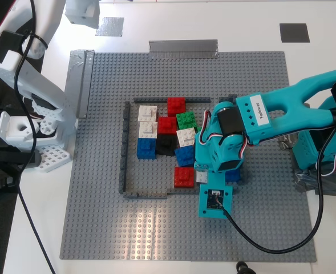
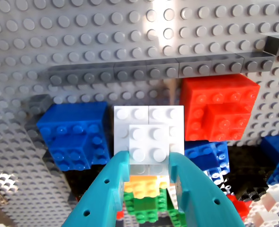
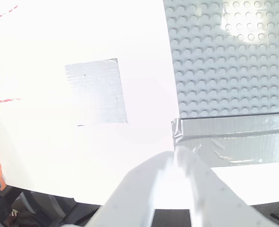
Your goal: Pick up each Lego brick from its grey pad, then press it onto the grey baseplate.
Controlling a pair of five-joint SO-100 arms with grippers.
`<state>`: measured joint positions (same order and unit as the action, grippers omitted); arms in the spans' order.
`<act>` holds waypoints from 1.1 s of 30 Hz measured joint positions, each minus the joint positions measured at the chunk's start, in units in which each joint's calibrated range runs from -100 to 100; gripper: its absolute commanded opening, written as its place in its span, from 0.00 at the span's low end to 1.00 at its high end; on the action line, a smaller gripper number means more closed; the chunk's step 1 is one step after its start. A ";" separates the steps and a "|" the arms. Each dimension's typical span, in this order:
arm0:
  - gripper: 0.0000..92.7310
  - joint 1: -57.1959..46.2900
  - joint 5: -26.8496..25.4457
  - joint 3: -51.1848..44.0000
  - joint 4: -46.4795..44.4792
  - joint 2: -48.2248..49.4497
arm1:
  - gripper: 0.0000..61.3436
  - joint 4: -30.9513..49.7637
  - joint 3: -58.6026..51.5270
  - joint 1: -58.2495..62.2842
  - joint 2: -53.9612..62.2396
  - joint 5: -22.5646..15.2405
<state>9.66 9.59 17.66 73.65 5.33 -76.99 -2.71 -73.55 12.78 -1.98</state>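
While the grey baseplate (image 1: pixel 99 217) fills most of the table, my first gripper (image 2: pixel 149 165), on the teal arm (image 1: pixel 282 114), is down inside the low dark-grey frame (image 1: pixel 124 154) built on the plate. Its jaws are closed to about a brick's width and clamp a white Lego brick (image 2: pixel 149 142) by two opposite sides. That brick sits on a wider white piece directly beyond the fingertips. Past one jaw lies a blue brick (image 2: pixel 75 135), past the other a red brick (image 2: pixel 220 109), and further ahead of the tips runs a row of the frame's wall. Under the jaws, nearer the wrist, orange and green bricks show.

My second gripper (image 3: pixel 175 163), on the white arm (image 1: pixel 31 85), hangs off the plate over bare white tabletop. Its pale jaws sit almost together with nothing between them. A lighter grey pad (image 3: pixel 96 91) lies ahead of the tips to one side, with no brick on it, and a silver tape strip (image 3: pixel 234 139) along the baseplate's edge lies on the other side. A darker grey pad (image 1: pixel 294 32) sits far from both grippers, equally bare.
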 measured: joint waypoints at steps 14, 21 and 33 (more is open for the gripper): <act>0.03 0.00 0.00 0.00 0.17 0.00 | 0.00 -4.59 0.00 1.82 3.20 -0.44; 0.06 0.00 0.00 0.00 2.00 0.00 | 0.00 -4.34 0.00 1.73 3.37 -0.39; 0.11 0.00 0.00 0.00 2.00 0.00 | 0.00 -4.02 0.00 0.82 3.37 -0.39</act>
<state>9.66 9.59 17.66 75.65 5.33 -81.01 -2.71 -72.73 16.15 -2.37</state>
